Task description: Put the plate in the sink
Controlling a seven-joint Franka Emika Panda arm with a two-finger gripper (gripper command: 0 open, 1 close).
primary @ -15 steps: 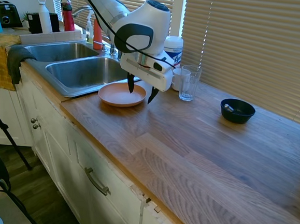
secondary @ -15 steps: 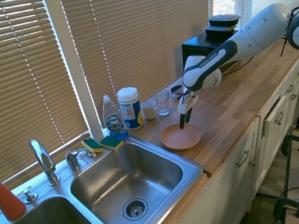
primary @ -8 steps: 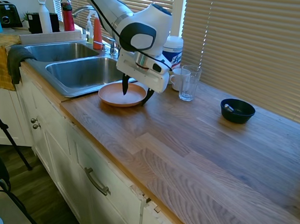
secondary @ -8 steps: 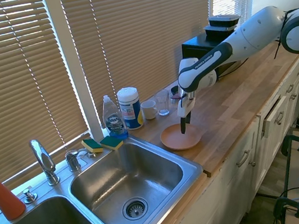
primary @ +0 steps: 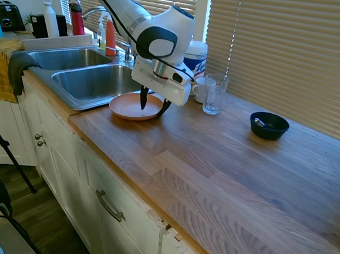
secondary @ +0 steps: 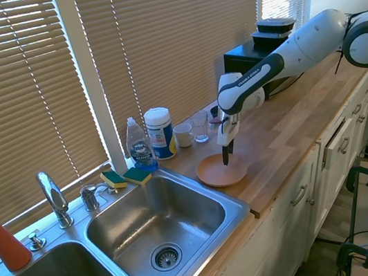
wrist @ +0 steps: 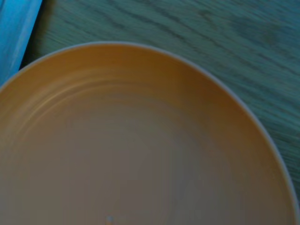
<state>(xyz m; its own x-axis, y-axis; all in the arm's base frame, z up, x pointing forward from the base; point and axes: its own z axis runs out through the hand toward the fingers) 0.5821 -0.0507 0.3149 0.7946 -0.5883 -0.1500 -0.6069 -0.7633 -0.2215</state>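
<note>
Plate (primary: pixel 131 107) sits on the wooden counter (primary: pixel 226 161) right at the rim of the sink (primary: pixel 85 79), its near edge close to the counter's front lip. Over its right rim hangs the gripper (primary: pixel 153 104), fingers spread and straddling that rim, one inside the dish, one outside; nothing clamped yet. Beyond stand a glass (primary: pixel 214 94), a mug (primary: pixel 200 88) and a dark bowl (primary: pixel 269 125), the bowl well apart. Both basins lie open beside the plate.
</note>
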